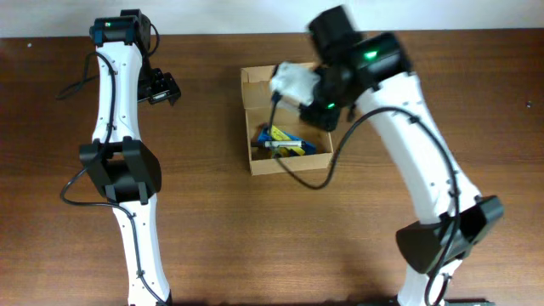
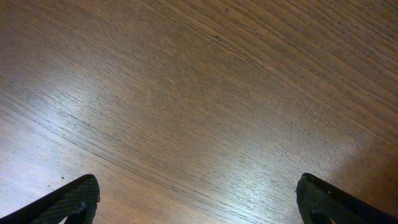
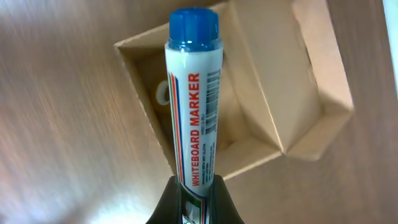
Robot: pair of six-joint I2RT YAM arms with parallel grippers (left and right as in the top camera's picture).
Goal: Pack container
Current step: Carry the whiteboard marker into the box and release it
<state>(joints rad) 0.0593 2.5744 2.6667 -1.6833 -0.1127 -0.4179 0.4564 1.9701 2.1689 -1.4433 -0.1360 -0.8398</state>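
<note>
The tan cardboard container (image 1: 252, 161) sits open at the table's middle, with blue and yellow items (image 1: 285, 143) lying inside. My right gripper (image 3: 194, 190) is shut on a white whiteboard marker with a blue cap (image 3: 194, 93) and holds it above the open container (image 3: 140, 68); in the overhead view the right gripper (image 1: 297, 85) hovers over the box's far end. My left gripper (image 2: 199, 199) is open and empty over bare wood; it is at the far left in the overhead view (image 1: 161, 87).
The container's flap lid (image 3: 323, 74) stands open on its right side in the right wrist view. Brown wooden table (image 1: 340, 246) all around. The right arm's cable (image 1: 293, 170) hangs over the box.
</note>
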